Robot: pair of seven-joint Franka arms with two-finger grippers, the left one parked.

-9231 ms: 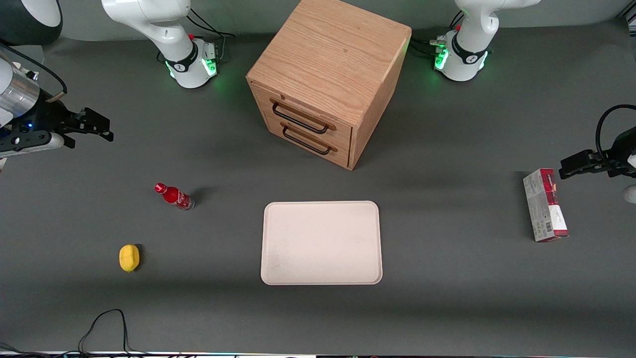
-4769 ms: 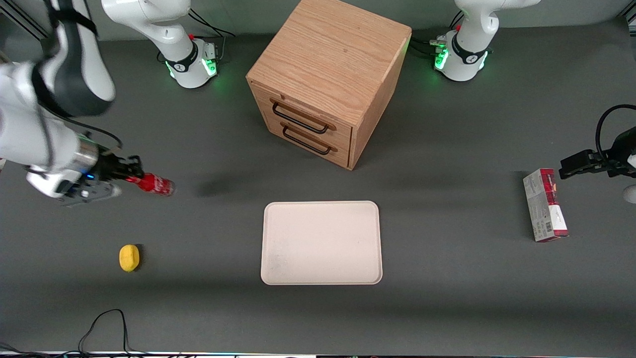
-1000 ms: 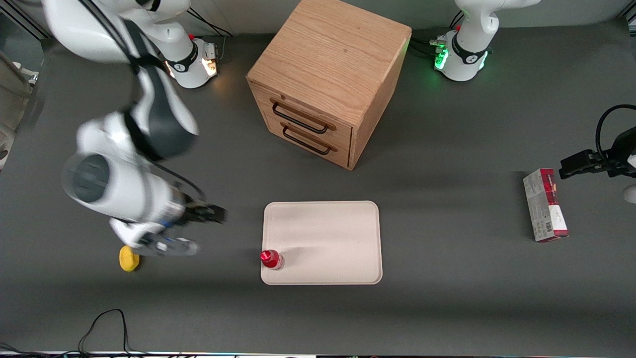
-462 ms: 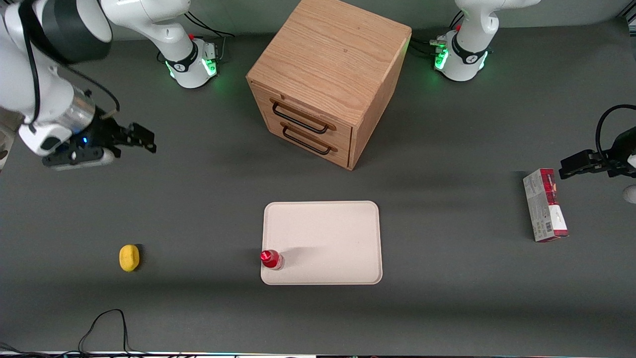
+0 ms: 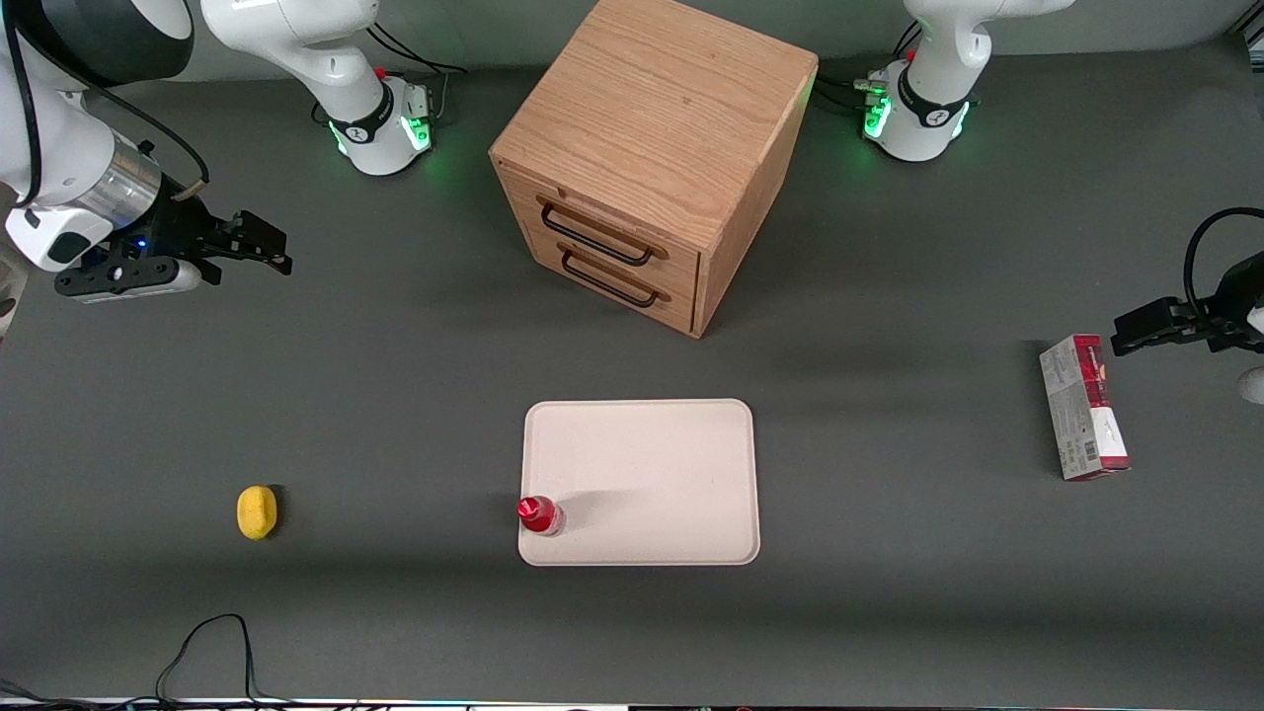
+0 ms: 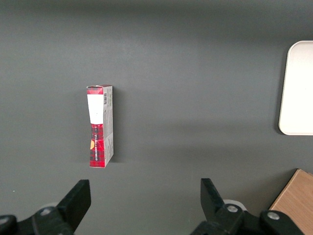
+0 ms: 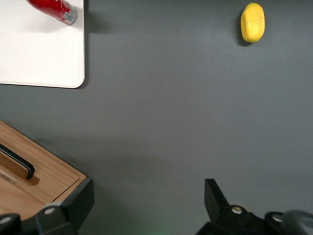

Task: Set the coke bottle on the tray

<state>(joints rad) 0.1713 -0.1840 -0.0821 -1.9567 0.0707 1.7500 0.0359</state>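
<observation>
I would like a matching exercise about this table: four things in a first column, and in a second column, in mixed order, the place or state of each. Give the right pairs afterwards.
Column 1
1. coke bottle
2. lemon
3. carton
4. gripper

Column 2
A. lies flat on the table at the parked arm's end
B. open, holding nothing, raised at the working arm's end
C. stands upright on the tray, at a corner near the front camera
D. lies on the bare table toward the working arm's end

Pairs: 1-C, 2-D, 3-A, 4-B
</observation>
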